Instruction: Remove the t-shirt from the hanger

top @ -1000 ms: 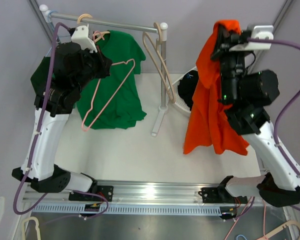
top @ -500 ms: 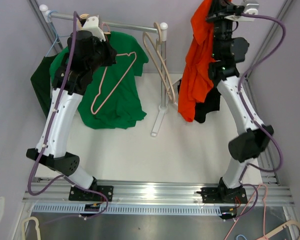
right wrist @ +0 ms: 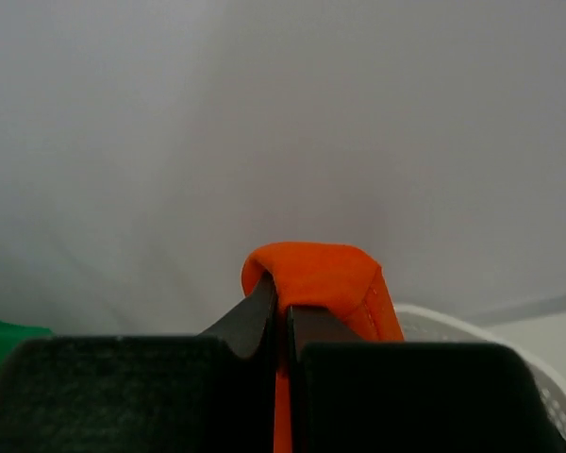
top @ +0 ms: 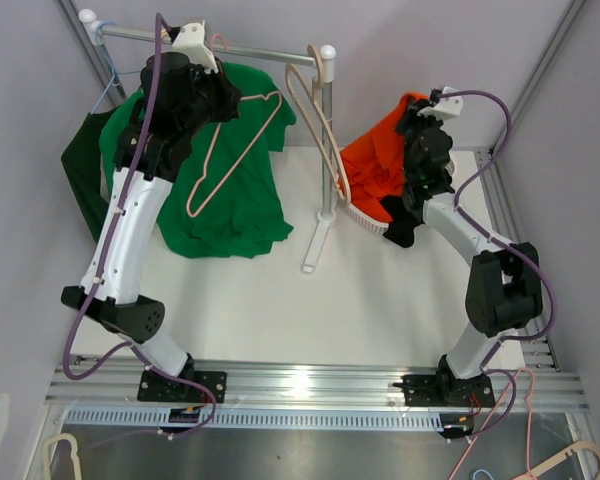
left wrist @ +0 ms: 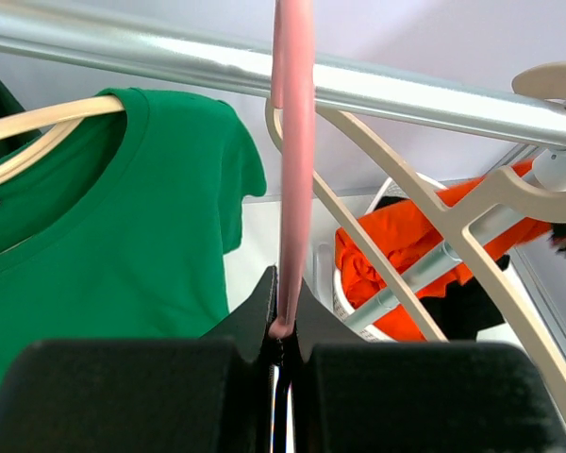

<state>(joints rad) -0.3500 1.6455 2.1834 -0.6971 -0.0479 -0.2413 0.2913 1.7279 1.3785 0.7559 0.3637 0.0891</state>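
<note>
The orange t-shirt is off the hanger and droops into a white basket at the back right. My right gripper is shut on its top fold; in the right wrist view the cloth bulges over the closed fingertips. The bare pink hanger hangs slanted in front of a green t-shirt. My left gripper is shut on it just below the rail. In the left wrist view the pink wire rises from the gripper across the rail.
The green t-shirt hangs on a beige hanger. A dark green garment hangs at the rail's left end. An empty beige hanger sits by the rack post. Something black lies in the basket.
My right arm has dropped from high up, bringing the orange t-shirt down into the basket. My left arm has moved the pink hanger towards the rail.
</note>
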